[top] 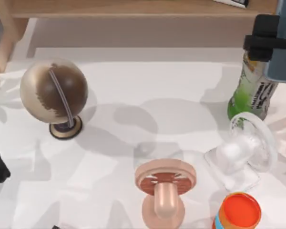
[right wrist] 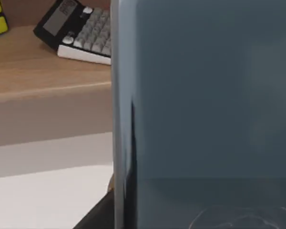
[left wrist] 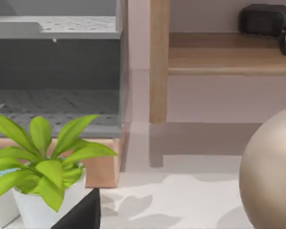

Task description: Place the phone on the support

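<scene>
Your right hand (top: 267,45), at the top view's far right above the green bottle (top: 250,88), grips the flat grey-black glossy phone (right wrist: 205,105). Carrying is under way; next, lower it onto the round pink support (top: 165,183) at the table's (top: 133,95) near edge.

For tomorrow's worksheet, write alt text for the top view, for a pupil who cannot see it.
The right tool holds the phone high at the table's right, above a green bottle. A pink stand sits front-centre, a globe left.
</scene>
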### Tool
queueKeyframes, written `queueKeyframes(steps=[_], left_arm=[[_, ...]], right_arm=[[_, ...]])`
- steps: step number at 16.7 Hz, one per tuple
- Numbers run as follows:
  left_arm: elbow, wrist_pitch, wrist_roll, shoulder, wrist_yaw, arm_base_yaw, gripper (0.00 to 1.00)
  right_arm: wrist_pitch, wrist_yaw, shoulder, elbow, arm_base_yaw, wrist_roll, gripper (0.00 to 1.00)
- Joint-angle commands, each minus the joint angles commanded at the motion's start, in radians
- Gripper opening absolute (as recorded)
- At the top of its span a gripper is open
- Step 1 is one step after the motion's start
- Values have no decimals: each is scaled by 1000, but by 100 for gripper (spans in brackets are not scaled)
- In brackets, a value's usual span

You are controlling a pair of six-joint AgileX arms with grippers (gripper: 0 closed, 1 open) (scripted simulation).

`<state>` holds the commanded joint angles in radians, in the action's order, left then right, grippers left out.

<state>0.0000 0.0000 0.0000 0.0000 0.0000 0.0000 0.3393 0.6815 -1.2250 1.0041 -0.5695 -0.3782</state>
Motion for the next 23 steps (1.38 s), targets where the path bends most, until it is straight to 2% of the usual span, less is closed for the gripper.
queueKeyframes(steps=[5, 9, 18, 23], left_arm=[[0, 0, 0, 0, 0, 0, 100], [0, 0, 0, 0, 0, 0, 100], [0, 0, 0, 0, 0, 0, 100], [0, 0, 0, 0, 0, 0, 100]], right_arm=[[-165, 118, 186, -338, 61, -47, 0], [-235, 169, 263, -502, 92, -68, 0], [-257, 173, 281, -525, 100, -69, 0], [-387, 134, 332, -475, 176, -26, 0]])
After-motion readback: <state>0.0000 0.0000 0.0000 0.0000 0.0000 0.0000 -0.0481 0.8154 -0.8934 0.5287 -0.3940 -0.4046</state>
